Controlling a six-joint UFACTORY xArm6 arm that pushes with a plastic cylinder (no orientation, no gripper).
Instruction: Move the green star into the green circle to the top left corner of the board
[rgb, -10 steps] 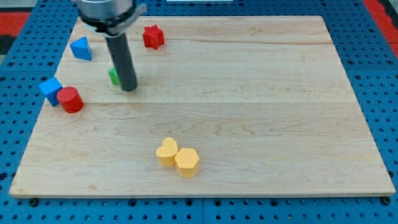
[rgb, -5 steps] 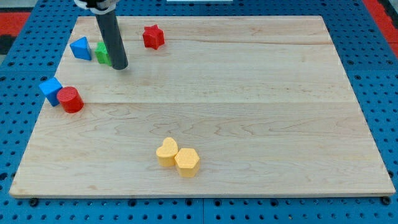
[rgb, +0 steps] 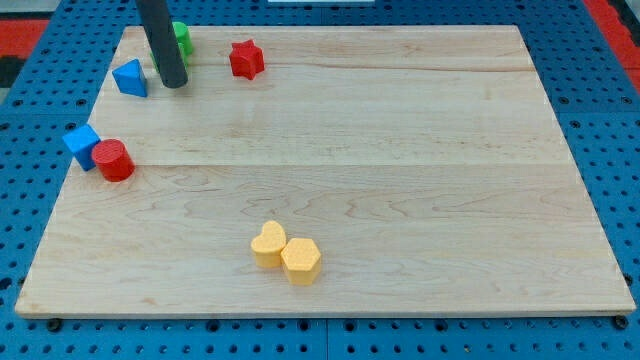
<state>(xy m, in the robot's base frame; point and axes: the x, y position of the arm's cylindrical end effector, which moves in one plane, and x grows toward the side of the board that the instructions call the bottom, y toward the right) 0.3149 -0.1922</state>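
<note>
A green block (rgb: 181, 40) shows partly behind my dark rod near the board's top left; its shape is mostly hidden, and I cannot tell whether it is one block or two. My tip (rgb: 174, 84) rests on the wooden board (rgb: 400, 180) just below the green block and right of the blue triangle (rgb: 130, 78). The rod runs up out of the view's top.
A red star (rgb: 245, 59) lies right of the tip. A blue cube (rgb: 81, 144) and a red cylinder (rgb: 113, 160) touch at the left edge. A yellow heart (rgb: 268, 244) and a yellow hexagon (rgb: 301, 261) touch near the bottom middle.
My tip has moved up and left across the board, pushing the green block ahead of it toward the top left corner. The other blocks have not moved.
</note>
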